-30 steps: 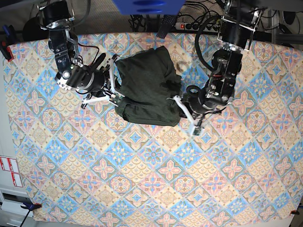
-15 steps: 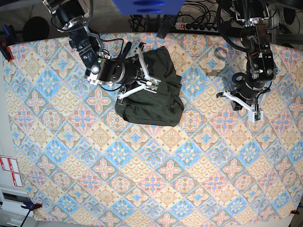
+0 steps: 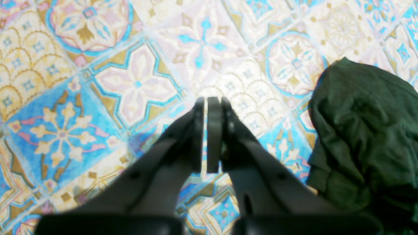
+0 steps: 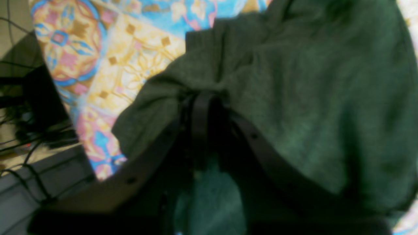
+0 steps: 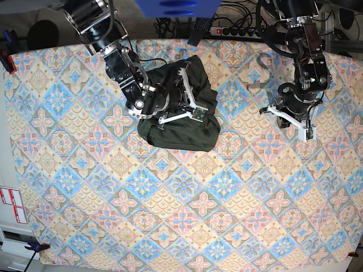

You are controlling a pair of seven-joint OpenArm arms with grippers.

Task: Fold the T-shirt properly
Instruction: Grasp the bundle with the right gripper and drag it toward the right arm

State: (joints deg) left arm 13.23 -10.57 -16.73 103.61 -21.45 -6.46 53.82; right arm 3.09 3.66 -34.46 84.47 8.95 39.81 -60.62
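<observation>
Two arms work here. Right fingers (image 4: 204,107) are shut, empty, over the green T-shirt (image 5: 178,107), which lies folded near the top middle of the worktop (image 5: 187,226), probably to tidy it. Left fingers (image 3: 206,133) are together, holding nothing, off to the right.

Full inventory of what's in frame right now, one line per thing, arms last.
T-shirt: one, dark olive green, bunched in a rough folded heap at the upper middle of the table.
Tablecloth: one, tile pattern in blue, pink and yellow, covering the whole table.
Power strip: one, dark, with black cables, behind the table's far edge.
Blue object: one, at the top edge of the base view; cannot tell what it is.
Labels: a few, white with red, at the left edge off the cloth.
Right gripper: black, shut, empty, over the T-shirt fabric.
Left gripper: black, shut, empty, above bare cloth beside the shirt.
</observation>
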